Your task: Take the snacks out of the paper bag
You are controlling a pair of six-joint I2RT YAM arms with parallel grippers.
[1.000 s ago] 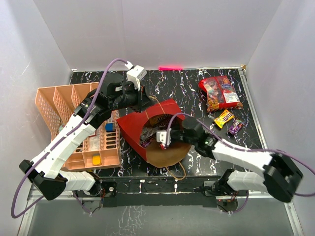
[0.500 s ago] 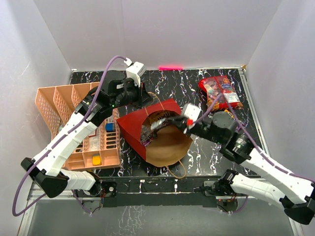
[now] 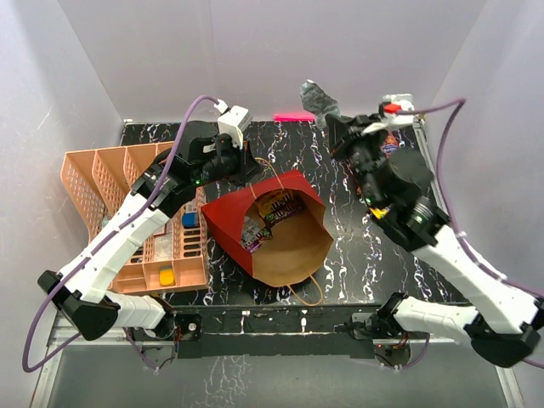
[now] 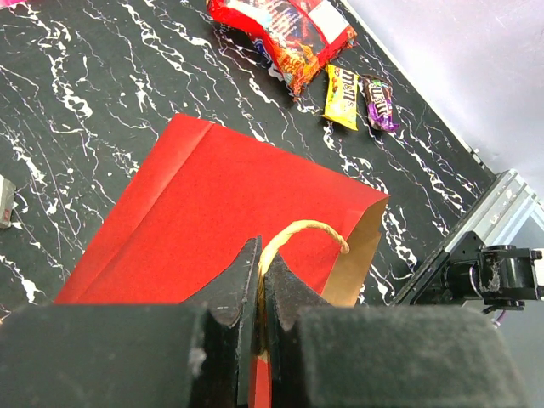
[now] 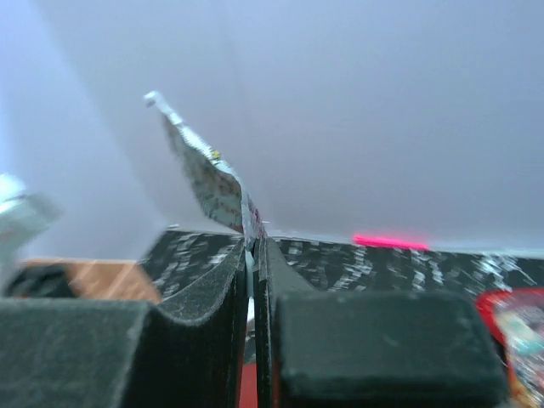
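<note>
The red paper bag (image 3: 229, 217) lies open on the black marbled table, its brown inside facing up, with a few snack packets (image 3: 276, 206) still inside. My left gripper (image 3: 246, 166) is shut on the bag's cord handle (image 4: 293, 231) at its far edge. My right gripper (image 3: 333, 121) is raised high above the table's far side and shut on a silver packet (image 3: 316, 97), which also shows in the right wrist view (image 5: 208, 183). Two red bags (image 4: 285, 30), a yellow packet (image 4: 342, 95) and a purple packet (image 4: 376, 102) lie on the table at the far right.
A peach slotted tray (image 3: 102, 183) stands at the left with a blue block (image 3: 189, 219) and a yellow block (image 3: 167, 277) in it. White walls close in the back and both sides. A pink strip (image 3: 294, 116) lies at the far edge.
My right gripper has come out of the bag with the silver packet and risen up and to the far right. My left gripper has kept its hold on the handle.
</note>
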